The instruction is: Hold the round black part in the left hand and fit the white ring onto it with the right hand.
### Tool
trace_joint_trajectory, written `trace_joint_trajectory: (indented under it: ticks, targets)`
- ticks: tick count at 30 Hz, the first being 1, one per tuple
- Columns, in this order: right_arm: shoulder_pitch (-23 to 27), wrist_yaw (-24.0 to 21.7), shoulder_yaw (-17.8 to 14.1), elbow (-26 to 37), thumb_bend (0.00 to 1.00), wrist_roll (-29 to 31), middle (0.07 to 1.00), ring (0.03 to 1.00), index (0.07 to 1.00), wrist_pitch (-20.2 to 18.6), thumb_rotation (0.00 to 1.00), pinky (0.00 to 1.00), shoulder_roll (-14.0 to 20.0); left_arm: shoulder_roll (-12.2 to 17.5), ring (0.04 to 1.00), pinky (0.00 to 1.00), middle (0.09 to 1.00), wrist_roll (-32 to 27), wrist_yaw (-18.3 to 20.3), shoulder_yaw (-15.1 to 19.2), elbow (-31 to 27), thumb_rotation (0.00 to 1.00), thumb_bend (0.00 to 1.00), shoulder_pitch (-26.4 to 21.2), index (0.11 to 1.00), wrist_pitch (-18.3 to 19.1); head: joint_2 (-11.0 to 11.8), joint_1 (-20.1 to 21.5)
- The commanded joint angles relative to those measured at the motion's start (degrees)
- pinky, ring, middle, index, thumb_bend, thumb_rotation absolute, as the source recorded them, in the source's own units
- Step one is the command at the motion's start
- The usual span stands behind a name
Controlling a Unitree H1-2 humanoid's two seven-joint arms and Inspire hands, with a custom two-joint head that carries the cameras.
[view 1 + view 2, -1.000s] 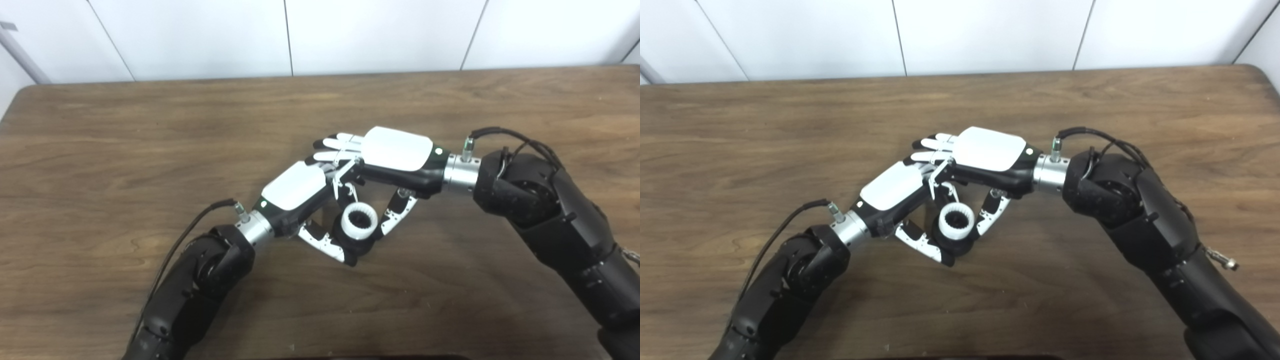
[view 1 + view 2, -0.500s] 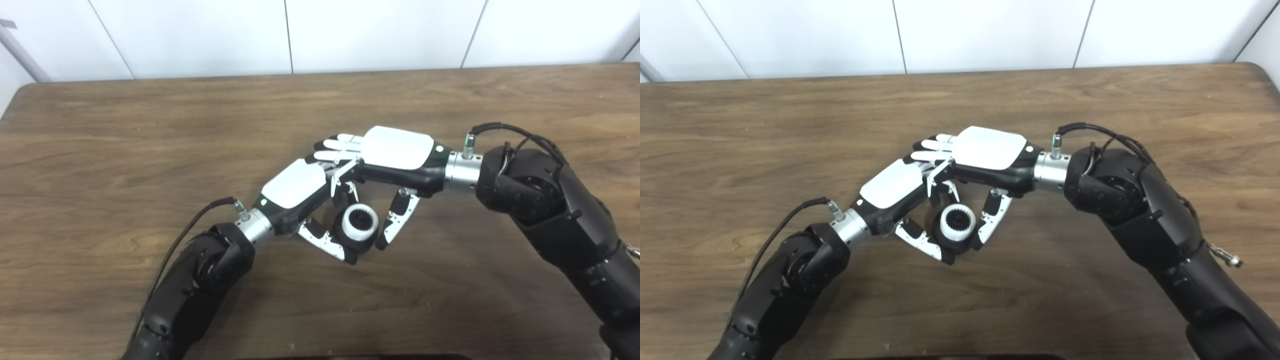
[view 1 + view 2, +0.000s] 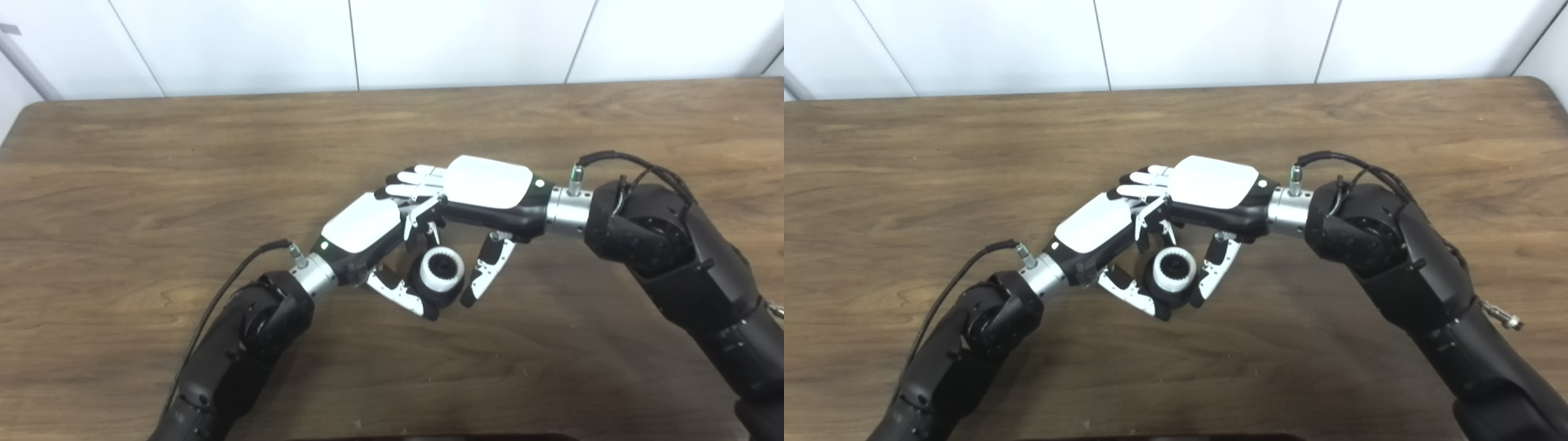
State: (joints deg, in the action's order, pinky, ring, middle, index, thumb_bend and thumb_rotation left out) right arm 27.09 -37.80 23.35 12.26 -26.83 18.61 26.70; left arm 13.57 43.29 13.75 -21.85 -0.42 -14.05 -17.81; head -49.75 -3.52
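Left hand of mine is clamped on the round black part, thumb beneath it and fingers curled over from 11 o'clock, and the white ring now sits on the part's upper end, facing up toward my eyes. Compared with a second ago the ring looks pressed down a little further and more squarely; the black toothed centre shows clean through its opening, and the whole bundle has stayed about where it was. My right hand has eased off: its fingers lie out flat across the back of my left fingers, apart and gripping nothing, and its thumb hangs just beside the ring at 3 o'clock, no longer pressing it as far as I can tell. I judge the fitting nearly or fully done; whether the ring is seated all the way round I cannot see, since my left fingers hide its far side. A last check or press may be all that remains before I draw the right hand clear.

Beneath all this the brown wooden table runs wide, its grain going from 9 to 3 o'clock. Beyond its far edge at 12 o'clock stands a white panelled wall with thin dark seams
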Motion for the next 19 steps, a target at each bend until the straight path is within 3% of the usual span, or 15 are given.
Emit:
trace_joint_trajectory:
  ticks: [1,19]
  targets:
    - [2.1,0.9,-1.6,2.4,1.00,1.6,0.953,1.000,0.630,0.2,0.32,1.00,0.6,0.5,0.961,1.00,0.774,-1.1,-1.2,0.6,-0.4,0.06,0.52,-2.1,0.481,-0.6,0.0,0.1]
    - [8.0,1.6,-7.1,3.3,1.00,3.6,0.942,1.000,0.604,-1.7,0.26,1.00,0.3,6.1,0.955,1.00,0.760,3.3,-5.9,-1.1,7.3,0.06,0.52,-2.4,0.483,-5.4,0.4,1.4]
